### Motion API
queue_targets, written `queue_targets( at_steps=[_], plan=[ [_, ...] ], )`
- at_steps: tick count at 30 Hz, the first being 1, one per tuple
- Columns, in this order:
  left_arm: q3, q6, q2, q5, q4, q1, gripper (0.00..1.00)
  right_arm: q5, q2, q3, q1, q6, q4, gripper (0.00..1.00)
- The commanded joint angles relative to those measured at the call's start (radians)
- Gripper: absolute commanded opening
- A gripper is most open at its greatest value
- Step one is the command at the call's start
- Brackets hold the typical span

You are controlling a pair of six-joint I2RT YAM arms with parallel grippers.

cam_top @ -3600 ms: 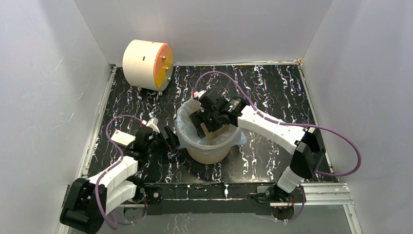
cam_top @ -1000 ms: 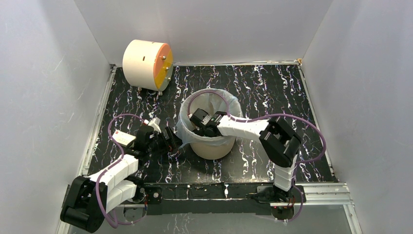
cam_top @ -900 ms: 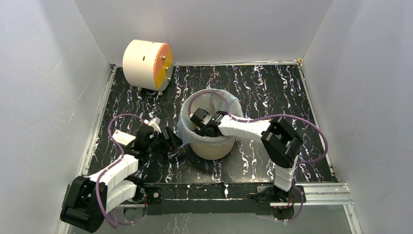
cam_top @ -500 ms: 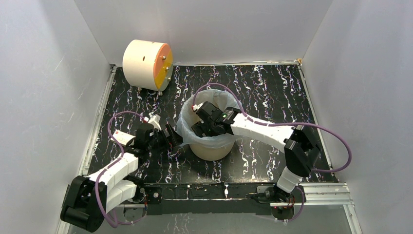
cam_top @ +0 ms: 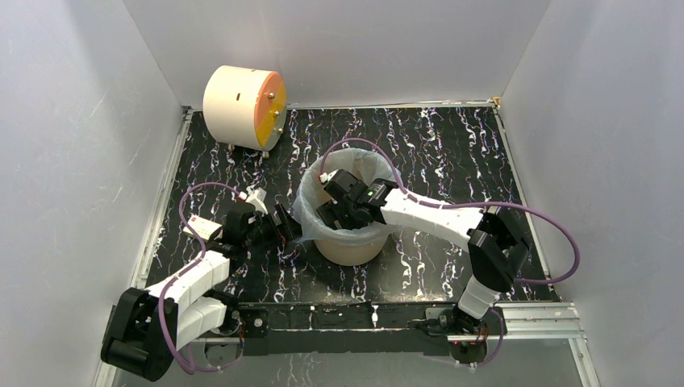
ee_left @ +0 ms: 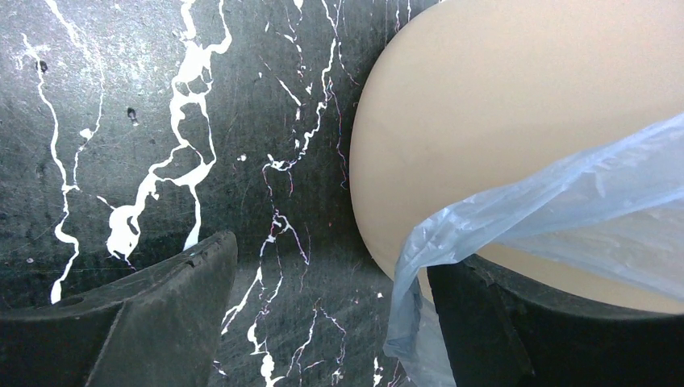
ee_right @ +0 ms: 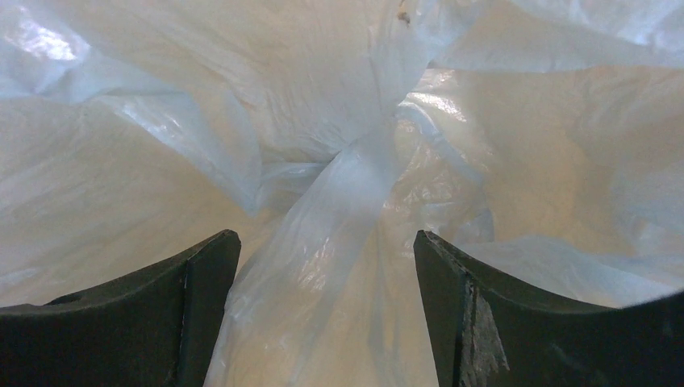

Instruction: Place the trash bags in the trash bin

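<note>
Right hand (ee_right: 324, 240), jaws wide, sits in the round tan-beige bin (cam_top: 351, 251) lined with a crinkly pale-blue plastic bag (ee_right: 347, 185); left hand (ee_left: 331, 258) wide outside.

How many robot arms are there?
2. The left arm lies low, left of the bin, left gripper open beside its wall. The right arm bends over the bin, right gripper open inside the blue bag.
</note>
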Motion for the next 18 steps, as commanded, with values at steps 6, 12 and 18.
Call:
queue_targets(
  at_steps=[6,12,18],
  plan=[
    [0.003,0.013,-0.007,0.016,0.005,0.0,0.84,0.006,-0.084,0.094,0.001,0.027,0.021,0.9],
    [0.013,0.019,-0.007,0.019,-0.003,0.0,0.84,0.012,-0.137,0.084,0.002,0.017,0.011,0.91],
    [0.018,0.027,-0.007,0.02,-0.013,0.0,0.84,-0.174,-0.124,0.123,0.001,-0.041,-0.042,0.91]
  ],
)
